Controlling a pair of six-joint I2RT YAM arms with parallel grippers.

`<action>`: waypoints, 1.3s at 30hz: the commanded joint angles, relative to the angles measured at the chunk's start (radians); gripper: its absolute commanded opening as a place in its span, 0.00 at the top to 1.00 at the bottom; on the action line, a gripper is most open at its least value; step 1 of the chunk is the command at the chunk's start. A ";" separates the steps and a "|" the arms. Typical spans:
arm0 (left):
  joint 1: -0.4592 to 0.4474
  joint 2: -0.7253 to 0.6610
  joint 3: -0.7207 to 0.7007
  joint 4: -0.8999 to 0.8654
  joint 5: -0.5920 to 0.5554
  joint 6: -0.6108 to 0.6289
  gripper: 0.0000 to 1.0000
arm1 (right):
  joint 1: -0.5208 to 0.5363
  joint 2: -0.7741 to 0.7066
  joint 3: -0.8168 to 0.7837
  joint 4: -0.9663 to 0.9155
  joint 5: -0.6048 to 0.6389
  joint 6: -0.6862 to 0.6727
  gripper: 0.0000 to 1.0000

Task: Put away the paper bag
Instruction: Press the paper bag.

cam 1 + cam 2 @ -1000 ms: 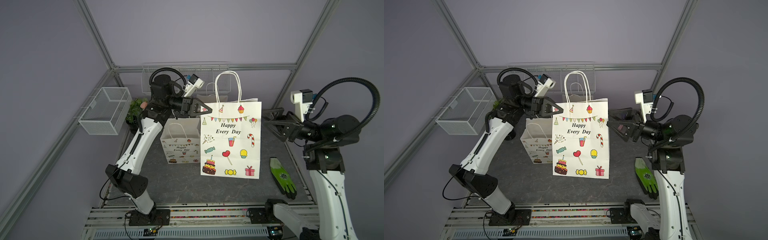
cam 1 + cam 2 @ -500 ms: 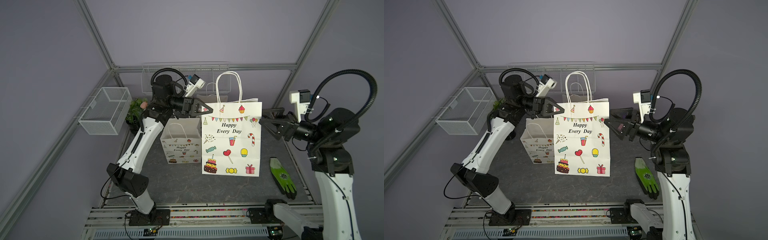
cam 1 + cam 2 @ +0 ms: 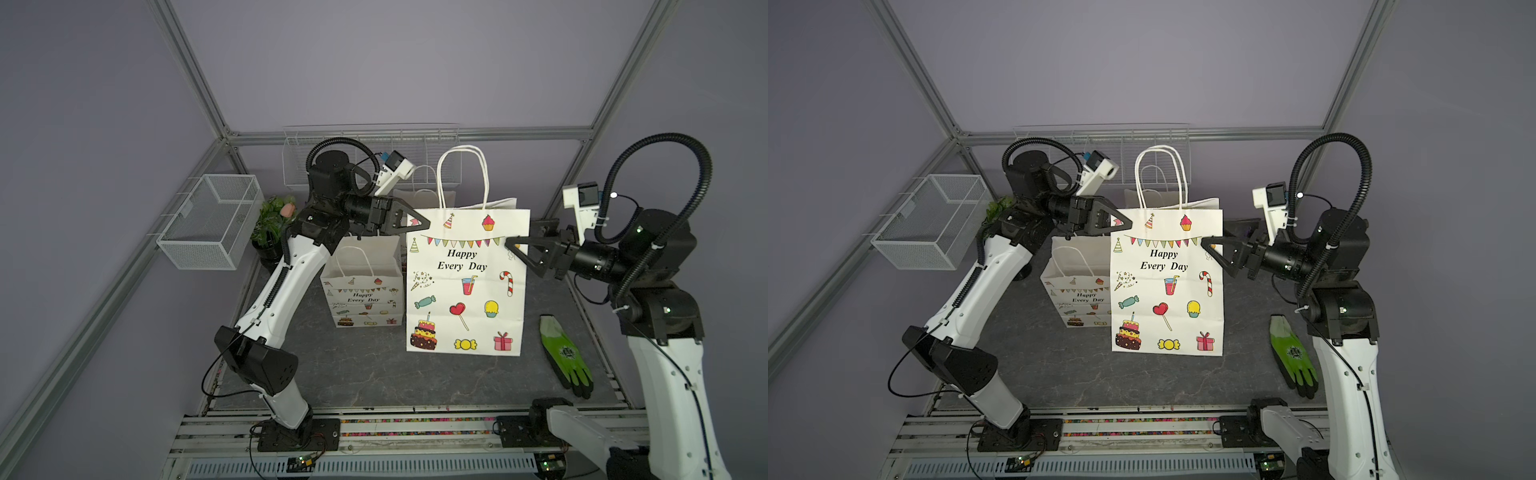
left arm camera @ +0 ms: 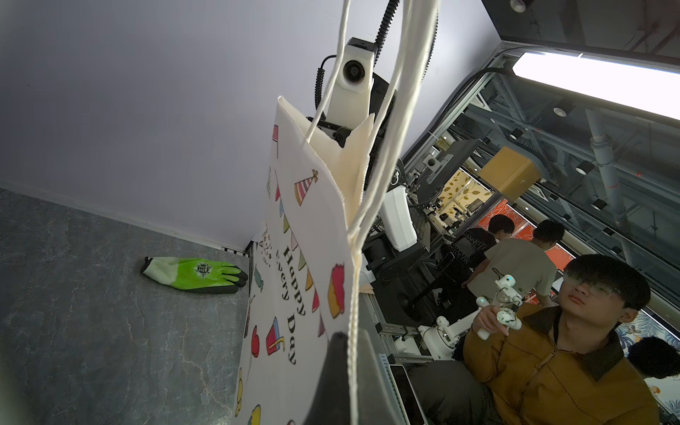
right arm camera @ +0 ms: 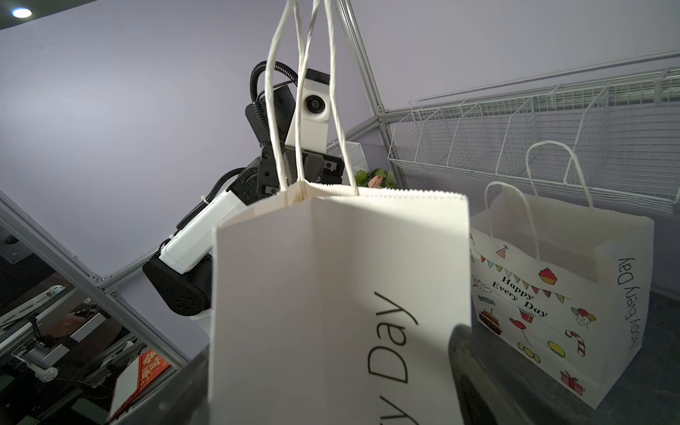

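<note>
A tall white paper bag (image 3: 465, 291) (image 3: 1167, 291) printed "Happy Every Day" hangs upright above the table. My left gripper (image 3: 426, 224) (image 3: 1128, 224) is shut on its upper left edge; in the left wrist view the pinched serrated paper edge (image 4: 351, 294) runs between the closed fingers of the gripper (image 4: 349, 336). My right gripper (image 3: 513, 245) (image 3: 1206, 245) is open at the bag's upper right side. In the right wrist view its two fingers straddle the bag's narrow side panel (image 5: 312, 294), one on each side of it.
A smaller printed bag (image 3: 365, 291) stands just left of the big one, and another bag (image 5: 552, 294) stands behind. A green glove (image 3: 565, 357) lies at the right. A wire basket (image 3: 208, 224) hangs on the left wall, a wire rack (image 3: 365, 158) on the back wall, beside a potted plant (image 3: 272, 220).
My right arm has swung in from the right until its open jaws reach the bag's side. The left gripper keeps its hold and has barely moved.
</note>
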 commanded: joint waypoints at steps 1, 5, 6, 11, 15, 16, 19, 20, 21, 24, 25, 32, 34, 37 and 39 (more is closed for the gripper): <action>-0.010 0.003 0.037 0.019 0.009 -0.020 1.00 | 0.018 0.013 0.018 -0.028 -0.004 -0.039 0.11; -0.009 0.000 0.032 0.029 0.014 -0.029 1.00 | 0.018 -0.004 0.043 -0.085 0.045 -0.077 0.11; -0.009 -0.002 0.026 0.043 0.013 -0.039 1.00 | 0.018 -0.010 0.053 -0.099 0.062 -0.085 0.11; -0.010 -0.010 0.004 0.079 0.017 -0.065 1.00 | 0.018 -0.025 0.099 -0.203 0.174 -0.154 0.11; -0.010 -0.010 0.007 0.081 0.017 -0.067 1.00 | 0.018 -0.018 0.104 -0.229 0.216 -0.174 0.11; -0.010 -0.009 0.007 0.080 0.017 -0.067 1.00 | 0.018 -0.014 0.101 -0.228 0.213 -0.174 0.11; -0.009 -0.007 0.008 0.082 0.017 -0.068 1.00 | 0.018 0.003 0.093 -0.223 0.192 -0.174 0.11; -0.009 -0.007 0.009 0.080 0.016 -0.068 1.00 | 0.018 0.009 0.089 -0.216 0.173 -0.170 0.11; -0.010 -0.007 0.008 0.081 0.015 -0.070 1.00 | 0.018 0.013 0.082 -0.202 0.146 -0.163 0.11; -0.010 -0.005 0.011 0.082 0.016 -0.070 1.00 | 0.019 0.015 0.051 -0.116 0.020 -0.100 0.11; -0.009 -0.005 0.013 0.082 0.015 -0.070 1.00 | 0.019 0.013 0.037 -0.067 -0.030 -0.068 0.11; -0.010 -0.004 0.019 0.085 0.019 -0.074 1.00 | 0.025 -0.026 -0.029 0.118 -0.190 0.045 0.06; -0.010 -0.004 0.022 0.085 0.020 -0.075 1.00 | 0.026 -0.021 -0.026 0.100 -0.195 0.033 0.16; -0.009 -0.005 0.019 0.085 0.020 -0.076 1.00 | 0.025 0.001 -0.010 0.050 -0.194 0.010 0.32; -0.010 -0.009 0.015 0.086 0.022 -0.077 1.00 | 0.025 0.016 0.010 -0.004 -0.182 -0.023 0.40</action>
